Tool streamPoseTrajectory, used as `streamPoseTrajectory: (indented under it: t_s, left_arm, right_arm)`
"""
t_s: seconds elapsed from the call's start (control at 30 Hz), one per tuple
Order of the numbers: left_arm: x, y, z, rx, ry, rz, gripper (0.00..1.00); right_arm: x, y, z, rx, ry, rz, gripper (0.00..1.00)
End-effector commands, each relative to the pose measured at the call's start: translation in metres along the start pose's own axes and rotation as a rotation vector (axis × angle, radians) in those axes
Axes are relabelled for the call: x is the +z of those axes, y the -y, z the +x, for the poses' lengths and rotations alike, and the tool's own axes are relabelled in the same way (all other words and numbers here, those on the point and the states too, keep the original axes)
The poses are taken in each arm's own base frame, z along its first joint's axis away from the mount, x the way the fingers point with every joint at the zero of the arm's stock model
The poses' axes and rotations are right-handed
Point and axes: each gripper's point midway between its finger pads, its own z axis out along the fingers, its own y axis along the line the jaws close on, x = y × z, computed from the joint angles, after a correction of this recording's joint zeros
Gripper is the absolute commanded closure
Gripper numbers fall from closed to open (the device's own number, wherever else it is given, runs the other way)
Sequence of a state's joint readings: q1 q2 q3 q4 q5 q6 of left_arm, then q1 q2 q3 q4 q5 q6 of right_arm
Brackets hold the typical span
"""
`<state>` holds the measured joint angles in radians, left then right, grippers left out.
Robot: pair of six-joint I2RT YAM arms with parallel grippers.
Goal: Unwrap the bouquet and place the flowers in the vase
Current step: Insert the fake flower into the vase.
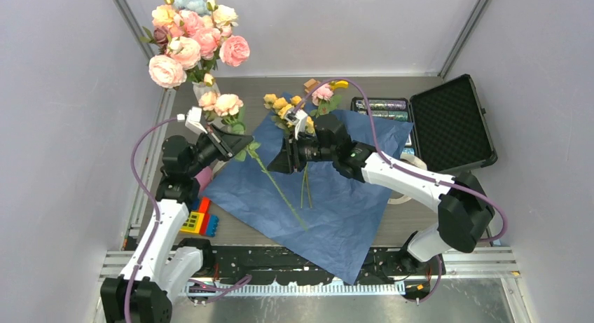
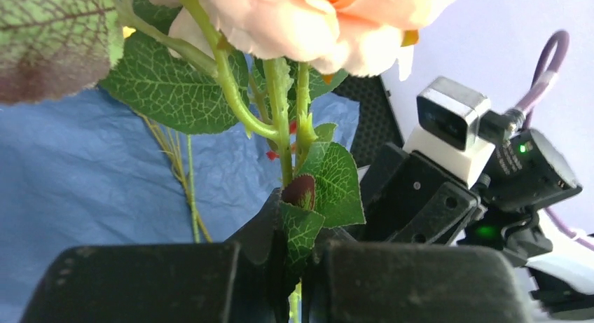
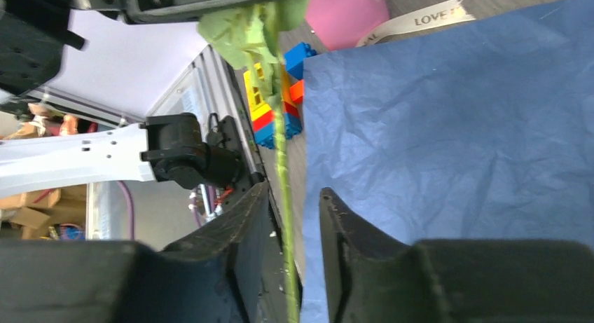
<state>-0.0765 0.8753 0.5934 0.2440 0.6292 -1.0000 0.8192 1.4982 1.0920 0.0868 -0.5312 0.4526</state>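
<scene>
Pink rose [image 2: 308, 15]: soft petals, thin green stem, veined leaves. I see it held above far-left part of bench, stem slanting down over paper.
Left gripper [image 2: 298, 256]: jaws clamped on stem just under leaves, so it carries the weight.
Right gripper [image 3: 293, 197]: jaws narrowly apart, stem runs between them unpinched. I read this as a handover.
Other flowers [image 1: 287, 106]: lying at far edge of paper [image 1: 336, 197], which is dark blue, crinkled and spread flat mid-bench.
Vase [image 1: 209, 90]: white, far-left corner, mostly hidden.

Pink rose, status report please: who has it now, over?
Left fingers shut on pink rose stem. Right fingers open, stem between them. Blue paper spread below, nothing blocking seen.
</scene>
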Motion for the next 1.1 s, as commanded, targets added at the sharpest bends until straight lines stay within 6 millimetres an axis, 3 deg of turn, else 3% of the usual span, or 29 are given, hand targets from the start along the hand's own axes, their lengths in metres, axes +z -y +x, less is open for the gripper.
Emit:
streamPoseTrajectory:
  t_s: [0.0, 0.13, 0.3, 0.43, 0.57, 0.67, 0.83, 1.07]
  left_arm:
    - [-0.017, 0.027, -0.015, 0.343, 0.008, 0.017, 1.0]
    - [-0.033, 0.041, -0.018, 0.631, -0.036, 0.021, 1.0]
    - [-0.038, 0.078, -0.042, 0.909, -0.001, 0.061, 1.0]
    - [-0.031, 0.106, -0.08, 1.103, 0.084, 0.039, 1.0]
    - [-0.025, 0.137, -0.13, 1.272, 0.275, 0.021, 1.0]
    - [-0.025, 0.16, -0.16, 1.386, 0.405, 0.006, 1.0]
    - [-0.025, 0.173, -0.192, 1.459, 0.481, -0.041, 1.0]
    - [-0.022, 0.198, -0.226, 1.532, 0.618, -0.055, 1.0]
  right_arm:
    - [-0.02, -0.014, -0.032, -0.068, 0.097, 0.037, 0.51]
    - [-0.034, 0.0, -0.026, -0.078, 0.123, 0.127, 0.33]
    - [-0.053, 0.04, -0.013, -0.053, 0.123, 0.325, 0.25]
    - [-0.083, 0.079, -0.024, 0.014, 0.204, 0.45, 0.23]
    - [-0.118, 0.098, -0.039, 0.045, 0.325, 0.508, 0.19]
    - [-0.137, 0.105, -0.043, 0.055, 0.381, 0.543, 0.18]
    - [-0.164, 0.112, -0.041, 0.059, 0.443, 0.588, 0.15]
    - [-0.172, 0.117, -0.04, 0.074, 0.478, 0.592, 0.14]
